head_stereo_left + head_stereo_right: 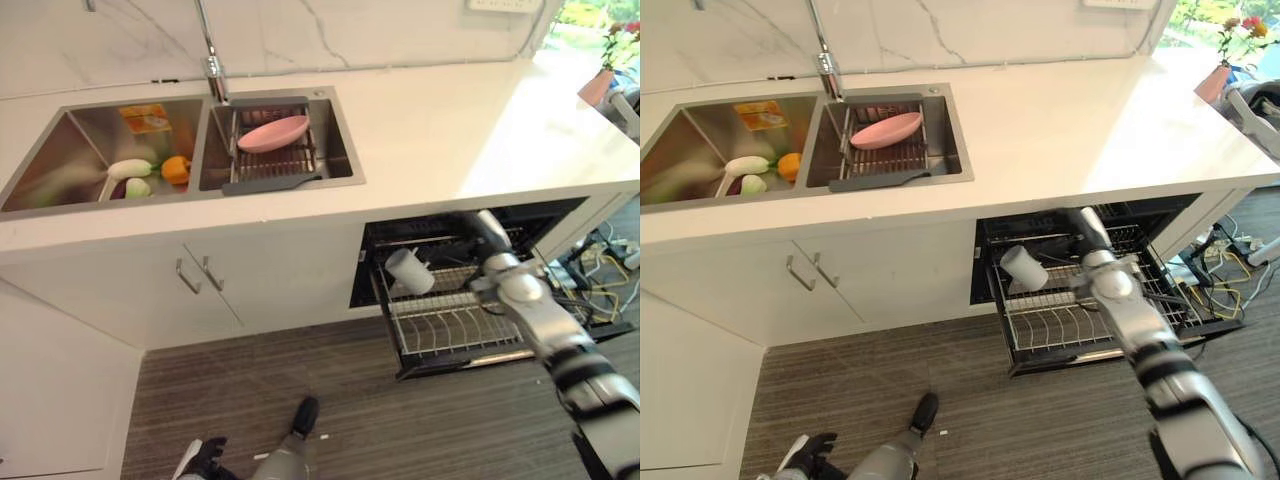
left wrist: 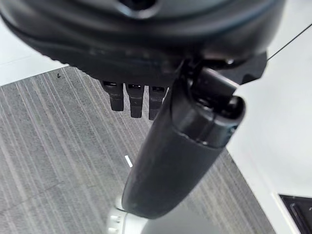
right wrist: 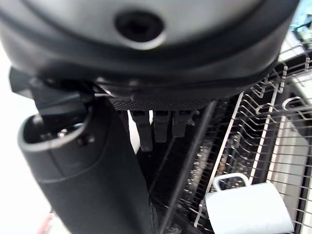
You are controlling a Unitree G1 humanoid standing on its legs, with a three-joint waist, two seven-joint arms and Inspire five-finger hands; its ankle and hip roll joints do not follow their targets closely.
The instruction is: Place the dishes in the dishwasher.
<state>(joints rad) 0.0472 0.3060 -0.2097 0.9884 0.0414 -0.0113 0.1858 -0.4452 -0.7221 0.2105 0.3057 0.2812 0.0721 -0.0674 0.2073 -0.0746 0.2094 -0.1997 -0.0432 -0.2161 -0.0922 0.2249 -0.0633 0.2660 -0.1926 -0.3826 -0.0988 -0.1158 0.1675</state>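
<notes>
A pink plate (image 1: 273,133) lies on the wire rack in the sink's right basin (image 1: 340,150). Under the counter the dishwasher's lower rack (image 1: 450,325) is pulled out. A white mug (image 1: 410,271) lies on its side at the rack's back left, seen too in the right wrist view as the mug (image 3: 248,212). My right arm reaches into the dark dishwasher opening just right of the mug. My right hand (image 3: 87,165) is open there with straight fingers (image 3: 155,127), holding nothing. My left hand (image 1: 205,458) hangs low over the floor, open and holding nothing, thumb (image 2: 180,156) stretched out.
The left basin (image 1: 60,150) holds an orange bell pepper, pale vegetables (image 1: 130,168) and an orange packet (image 1: 146,118). A faucet (image 1: 213,60) stands behind the sink. A dark handle runs along the sink rack's front. A pink vase (image 1: 597,88) sits at the counter's far right.
</notes>
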